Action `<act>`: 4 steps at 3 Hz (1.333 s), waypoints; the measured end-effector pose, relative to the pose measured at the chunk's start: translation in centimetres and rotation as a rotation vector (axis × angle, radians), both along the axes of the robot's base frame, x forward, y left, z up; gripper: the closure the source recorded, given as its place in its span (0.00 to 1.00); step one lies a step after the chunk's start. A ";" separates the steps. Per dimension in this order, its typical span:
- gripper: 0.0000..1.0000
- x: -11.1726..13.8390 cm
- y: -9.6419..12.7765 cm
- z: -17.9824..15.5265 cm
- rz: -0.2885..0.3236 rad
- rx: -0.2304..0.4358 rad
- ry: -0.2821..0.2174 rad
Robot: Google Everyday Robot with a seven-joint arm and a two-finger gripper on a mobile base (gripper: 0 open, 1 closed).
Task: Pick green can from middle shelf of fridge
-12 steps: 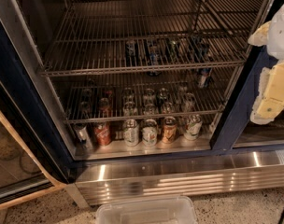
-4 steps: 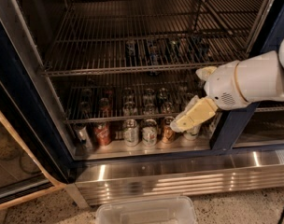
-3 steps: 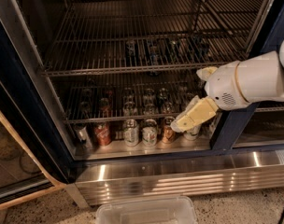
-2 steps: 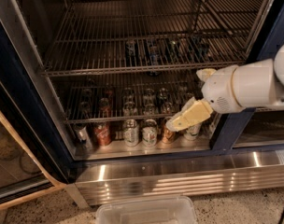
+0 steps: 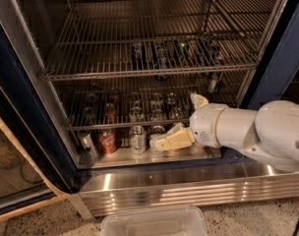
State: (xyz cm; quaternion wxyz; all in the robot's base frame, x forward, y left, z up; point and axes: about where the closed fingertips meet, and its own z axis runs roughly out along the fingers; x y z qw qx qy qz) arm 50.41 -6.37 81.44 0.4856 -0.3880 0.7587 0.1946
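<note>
The fridge (image 5: 21, 97) stands open with a dark blue frame and wire racks. The middle shelf (image 5: 105, 127) is a chrome wire rack with two rows of small cans on the floor panel beneath it. A dark, greenish can (image 5: 175, 113), which I take for the green can, stands farther back, seen through the upper rack. My gripper (image 5: 178, 121) reaches in from the right at this rack's front rail and is open. One cream finger (image 5: 198, 101) is above the rail. The other finger (image 5: 171, 140) is below it, in front of the cans on the floor panel.
Below an upper wire rack (image 5: 139, 73) stand several cans, some blue-labelled (image 5: 161, 53). A red can (image 5: 108, 141) and silver cans stand on the pale floor panel. A blue post (image 5: 282, 48) stands on the right. A clear plastic bin (image 5: 154, 222) lies on the floor below the steel base panel (image 5: 139, 191).
The arm has moved down and to the left, from beside the right post to the front of the lower rack. The fingers stay spread. The cans have not moved.
</note>
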 end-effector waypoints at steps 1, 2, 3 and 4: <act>0.00 1.1 1.6 1.4 -0.017 0.007 -0.069; 0.00 1.1 1.7 1.4 -0.017 0.008 -0.068; 0.00 1.6 2.0 0.9 -0.055 -0.008 -0.082; 0.00 3.0 1.7 -1.0 -0.153 0.025 -0.124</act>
